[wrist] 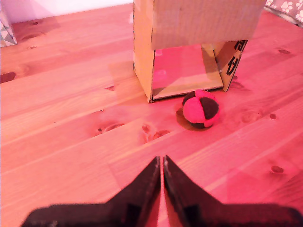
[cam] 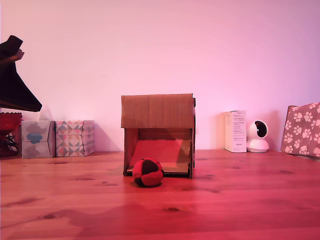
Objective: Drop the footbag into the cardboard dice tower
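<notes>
Pine boards are carrying the footbag (wrist: 201,108), which is lying just in front of the cardboard dice tower (wrist: 199,21) mouth, while the gripper (wrist: 163,163) is hovering nearer with jaws pressed together, empty, the ball sitting farther ahead and slightly right in the wrist view.

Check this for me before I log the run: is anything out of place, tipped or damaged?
Nothing stands out. The tower stands upright and looks intact; the footbag lies on the table just in front of its lower opening. The gripper is shut and empty.
</notes>
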Controlling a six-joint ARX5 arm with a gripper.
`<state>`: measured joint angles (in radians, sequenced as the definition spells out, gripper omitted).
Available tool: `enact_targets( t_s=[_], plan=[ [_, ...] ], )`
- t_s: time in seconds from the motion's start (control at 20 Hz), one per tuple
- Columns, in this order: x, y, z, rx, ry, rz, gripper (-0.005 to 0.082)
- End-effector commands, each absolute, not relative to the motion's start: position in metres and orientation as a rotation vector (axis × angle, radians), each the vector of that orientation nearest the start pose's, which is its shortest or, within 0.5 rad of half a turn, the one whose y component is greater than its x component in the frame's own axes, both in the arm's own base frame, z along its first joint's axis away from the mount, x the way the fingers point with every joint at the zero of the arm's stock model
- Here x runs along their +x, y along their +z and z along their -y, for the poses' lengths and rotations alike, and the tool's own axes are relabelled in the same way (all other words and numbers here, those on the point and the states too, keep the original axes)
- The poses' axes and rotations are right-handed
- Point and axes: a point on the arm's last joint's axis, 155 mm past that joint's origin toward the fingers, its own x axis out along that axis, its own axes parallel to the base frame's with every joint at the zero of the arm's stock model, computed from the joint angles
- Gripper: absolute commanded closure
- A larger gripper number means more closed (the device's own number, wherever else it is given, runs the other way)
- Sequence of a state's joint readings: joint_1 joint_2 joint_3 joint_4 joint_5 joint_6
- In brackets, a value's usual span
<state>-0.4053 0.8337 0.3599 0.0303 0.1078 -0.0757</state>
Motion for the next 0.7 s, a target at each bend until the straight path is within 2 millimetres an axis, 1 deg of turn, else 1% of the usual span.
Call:
enact_targets(
  t_s=[0.0, 0.35, 0.4, 0.5, 0.6, 0.65],
  plan=[
    [0.28, 0.129, 0.144, -0.01, -0.495, -0.466, 0.0793],
    [0.28, 0.13, 0.144, -0.011, -0.496, -0.461, 0.0793],
    [0.28, 0.133, 0.146, -0.016, -0.507, -0.448, 0.0793],
    [0.28, 0.146, 0.157, -0.034, -0.565, -0.401, 0.0793],
    [0.278, 0.16, 0.167, -0.115, -0.609, -0.38, 0.0793],
    [0.277, 0.165, 0.172, -0.123, -0.632, -0.368, 0.0793]
  ],
)
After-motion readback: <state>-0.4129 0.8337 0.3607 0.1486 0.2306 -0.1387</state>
